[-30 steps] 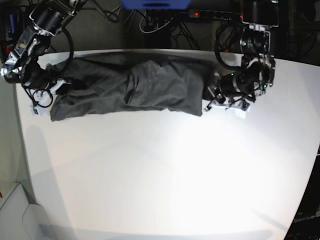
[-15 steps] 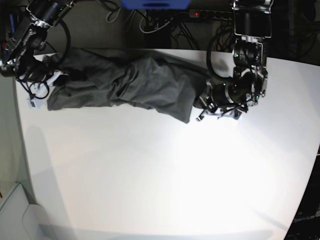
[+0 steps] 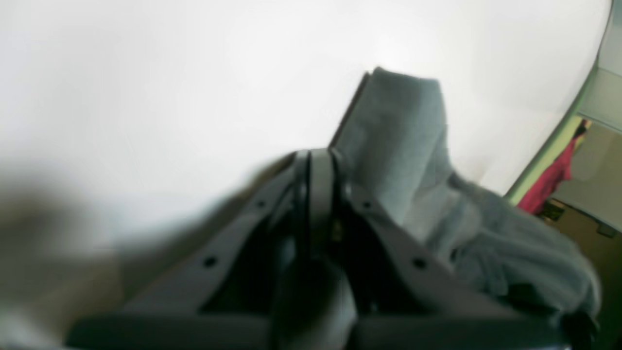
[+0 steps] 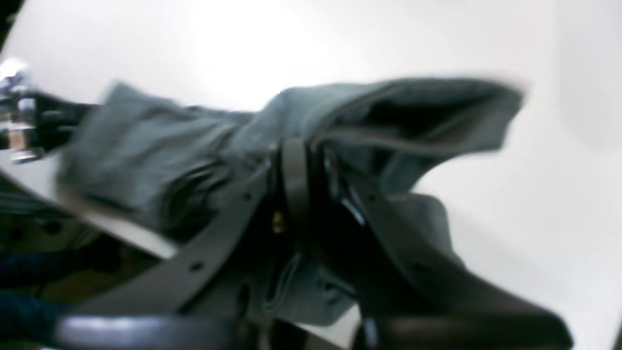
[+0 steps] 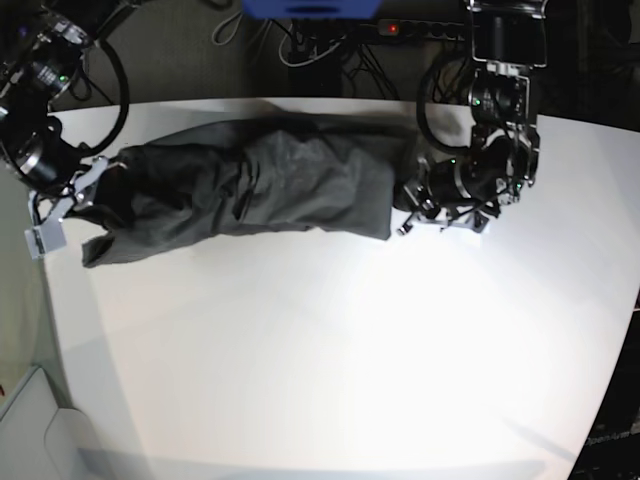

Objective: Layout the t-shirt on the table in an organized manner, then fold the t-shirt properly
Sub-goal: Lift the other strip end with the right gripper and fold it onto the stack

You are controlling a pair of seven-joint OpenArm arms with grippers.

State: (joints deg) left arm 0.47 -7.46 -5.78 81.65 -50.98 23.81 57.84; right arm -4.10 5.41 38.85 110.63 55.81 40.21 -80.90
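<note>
The dark grey t-shirt [image 5: 250, 180] hangs bunched in a long wrinkled band across the far part of the white table [image 5: 330, 350], stretched between both arms. My left gripper [image 5: 405, 205], on the right of the base view, is shut on the shirt's right end. In the left wrist view its fingertips [image 3: 311, 160] are pressed together with the t-shirt [image 3: 403, 146] bulging beside them. My right gripper [image 5: 88, 182] is shut on the shirt's left end near the table's left edge. In the right wrist view the t-shirt [image 4: 340, 121] drapes around its closed gripper [image 4: 291, 155].
Behind the table lie a power strip [image 5: 420, 28], cables and a blue object [image 5: 310, 8]. A pale grey bin [image 5: 30, 430] stands below the table's left front corner. A red item [image 3: 549, 180] shows beyond the table edge in the left wrist view.
My right gripper has pulled the shirt's left end outward and toward the front. My left gripper shifted slightly inward. The shirt now hangs as a straighter band between them.
</note>
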